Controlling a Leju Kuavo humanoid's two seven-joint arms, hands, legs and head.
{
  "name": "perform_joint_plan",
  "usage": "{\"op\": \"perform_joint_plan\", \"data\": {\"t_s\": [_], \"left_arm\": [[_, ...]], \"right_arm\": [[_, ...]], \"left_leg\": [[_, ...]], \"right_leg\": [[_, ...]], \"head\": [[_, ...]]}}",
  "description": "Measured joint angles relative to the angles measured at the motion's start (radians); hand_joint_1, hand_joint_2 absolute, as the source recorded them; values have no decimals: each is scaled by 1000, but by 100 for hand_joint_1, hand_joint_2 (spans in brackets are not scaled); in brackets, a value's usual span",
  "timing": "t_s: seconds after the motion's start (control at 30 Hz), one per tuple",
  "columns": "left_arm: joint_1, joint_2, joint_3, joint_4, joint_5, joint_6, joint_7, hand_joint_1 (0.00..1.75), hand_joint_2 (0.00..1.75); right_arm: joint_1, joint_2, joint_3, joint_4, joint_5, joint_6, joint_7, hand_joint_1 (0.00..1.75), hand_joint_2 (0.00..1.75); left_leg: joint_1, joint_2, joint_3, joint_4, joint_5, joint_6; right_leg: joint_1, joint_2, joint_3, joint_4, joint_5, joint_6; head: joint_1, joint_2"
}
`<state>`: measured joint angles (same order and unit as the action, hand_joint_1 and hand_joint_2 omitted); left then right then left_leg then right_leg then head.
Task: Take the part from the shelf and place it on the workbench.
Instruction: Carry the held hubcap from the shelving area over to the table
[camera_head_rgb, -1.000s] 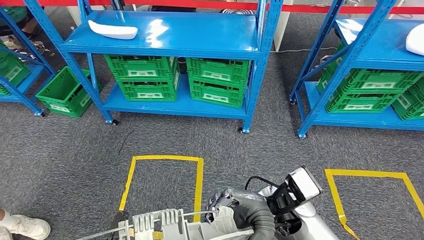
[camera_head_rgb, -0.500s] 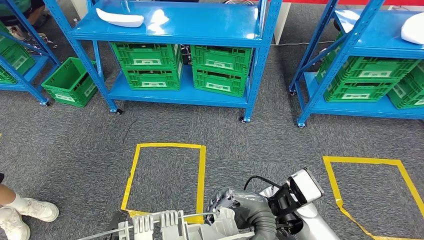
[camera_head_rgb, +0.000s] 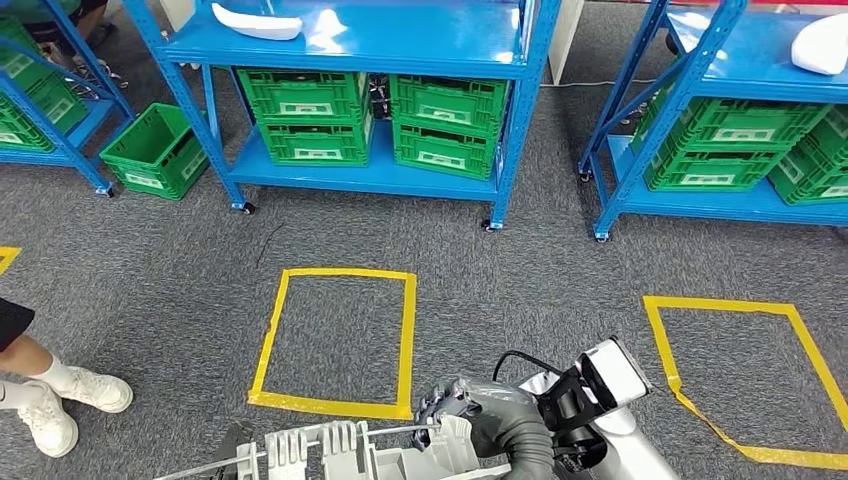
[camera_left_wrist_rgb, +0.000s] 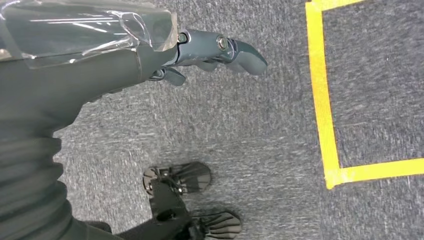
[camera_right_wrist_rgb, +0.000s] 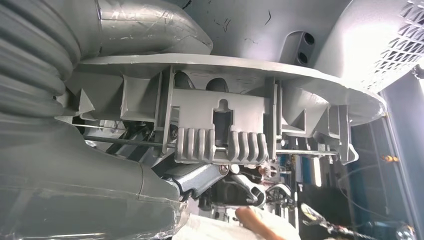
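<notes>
My right hand (camera_head_rgb: 452, 402) grips a grey plastic part (camera_head_rgb: 340, 452) with ribs and a thin metal rod, low in front of my body in the head view. In the right wrist view the part (camera_right_wrist_rgb: 220, 135) lies close across the hand (camera_right_wrist_rgb: 165, 175), its ribbed clips facing the camera and dark fingers under it. My left hand (camera_left_wrist_rgb: 200, 50) hangs over the grey carpet with its fingers held out and nothing in them.
Blue shelves (camera_head_rgb: 380, 50) with green crates (camera_head_rgb: 310, 110) stand ahead, a white part (camera_head_rgb: 257, 22) on the top board. Another shelf (camera_head_rgb: 740, 70) stands at the right. Yellow tape squares (camera_head_rgb: 405, 340) (camera_head_rgb: 660, 350) mark the carpet. A person's legs and white shoes (camera_head_rgb: 60, 400) are at my left.
The whole scene has slid up and away, so the camera has moved back from the shelves. The person's legs have come further into view. The part stays in my right hand.
</notes>
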<state>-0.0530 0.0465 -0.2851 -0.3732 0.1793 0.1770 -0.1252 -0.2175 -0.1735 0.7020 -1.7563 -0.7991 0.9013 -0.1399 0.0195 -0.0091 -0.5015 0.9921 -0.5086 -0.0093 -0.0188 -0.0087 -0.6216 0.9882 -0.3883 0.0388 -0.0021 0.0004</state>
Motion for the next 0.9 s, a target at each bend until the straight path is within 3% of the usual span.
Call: {"op": "perform_joint_plan", "data": {"t_s": [0.07,0.13,0.2,0.23,0.27,0.3,0.33,0.37,0.43,0.47,0.5,0.57,0.6,0.63,0.7,0.73,0.77,0.8,0.83,0.87,0.9], "left_arm": [[1,0,1,0,0,0,-1,0,175],[1,0,2,0,0,0,-2,0,175],[0,0,3,0,0,0,-3,0,175],[0,1,3,0,0,0,-3,0,175],[0,1,4,0,0,0,-4,0,175],[1,1,4,0,-1,0,-4,0,175],[1,1,5,0,-1,0,-4,0,175],[1,-1,5,0,-2,0,-4,0,175],[1,-3,7,-1,-3,-1,-5,0,175],[1,-4,8,-2,-4,-1,-5,0,175],[2,-4,9,-2,-5,-2,-6,0,175],[4,-1,9,-1,-6,-2,-7,0,175],[5,0,9,0,-7,-2,-7,0,175],[7,1,10,0,-8,-2,-7,0,175],[8,1,10,0,-9,-2,-7,0,175],[7,2,10,0,-9,-1,-7,0,175],[7,2,10,0,-10,-1,-7,0,175],[7,2,10,0,-10,0,-7,0,175],[6,2,10,0,-11,0,-7,0,175],[5,3,10,0,-12,0,-7,0,175],[4,3,10,-1,-14,0,-7,0,175]], "right_arm": [[0,-1,0,0,0,0,-1,175,175],[0,-2,0,0,0,1,-2,175,175],[1,-2,0,0,0,1,-3,175,175],[1,-3,0,0,0,1,-3,175,175],[1,-3,0,0,0,1,-4,175,175],[1,-3,0,0,0,1,-4,175,175],[0,-3,0,0,0,1,-4,175,175],[0,-3,0,0,0,1,-5,175,175],[-3,-3,0,-3,0,2,-6,175,175],[-4,-3,0,-4,1,2,-6,175,175],[-4,-4,-1,-5,1,3,-8,175,175],[-5,-3,-2,-6,2,3,-10,175,175],[-5,-3,-2,-6,2,3,-12,175,175],[-5,-2,-2,-6,3,3,-12,175,175],[-5,0,-3,-6,5,3,-13,175,175],[-4,0,-3,-6,6,3,-13,175,175],[-4,0,-3,-6,7,3,-14,175,175],[-3,0,-3,-6,7,3,-15,175,175],[-3,0,-3,-6,8,3,-16,175,175],[-3,0,-3,-6,9,3,-18,175,175],[-3,0,-3,-8,11,3,-19,175,175]], "left_leg": [[-1,5,-18,0,18,25],[-2,10,-45,-3,44,49],[-9,11,-78,-2,70,59],[-13,11,-95,-1,83,61],[-17,11,-113,-1,96,62],[-21,11,-129,0,109,63],[-25,11,-144,0,121,62],[-27,10,-156,0,133,61],[-32,9,-173,0,156,56],[-31,10,-177,-2,169,51],[-31,11,-180,-6,181,46],[-27,10,-190,-4,183,34],[-25,9,-198,14,156,28],[-23,8,-210,51,110,21],[-15,8,-237,179,2,8],[-11,8,-245,245,-27,2],[-7,8,-242,291,-30,-2],[-4,8,-223,302,-11,-5],[-1,8,-185,275,16,-6],[2,8,-131,216,31,-6],[2,7,-70,138,26,-5]], "right_leg": [[-3,0,-14,10,-6,7],[-5,1,-48,83,-74,-3],[-5,3,-89,221,-165,-14],[-4,3,-99,282,-189,-13],[-4,3,-92,312,-190,-7],[-2,3,-68,309,-176,0],[2,3,-25,267,-154,2],[8,3,34,196,-141,-3],[21,1,148,36,-150,-24],[26,1,177,-13,-159,-32],[30,0,185,-36,-161,-37],[23,0,165,-39,-140,-46],[19,-1,155,-40,-127,-54],[14,-2,143,-42,-113,-60],[15,-3,116,-39,-86,-64],[15,-3,100,-37,-72,-62],[15,-3,83,-34,-59,-60],[14,-2,63,-29,-48,-57],[13,-2,45,-23,-37,-53],[13,-2,30,-16,-29,-48],[14,-1,16,-8,-22,-43]], "head": [[0,0],[2,0],[3,0],[3,0],[3,0],[3,0],[3,0],[2,0],[1,0],[0,0],[1,0],[2,0],[2,0],[1,0],[-2,0],[-2,0],[-2,0],[-2,0],[-2,0],[-3,0],[-3,0]]}}
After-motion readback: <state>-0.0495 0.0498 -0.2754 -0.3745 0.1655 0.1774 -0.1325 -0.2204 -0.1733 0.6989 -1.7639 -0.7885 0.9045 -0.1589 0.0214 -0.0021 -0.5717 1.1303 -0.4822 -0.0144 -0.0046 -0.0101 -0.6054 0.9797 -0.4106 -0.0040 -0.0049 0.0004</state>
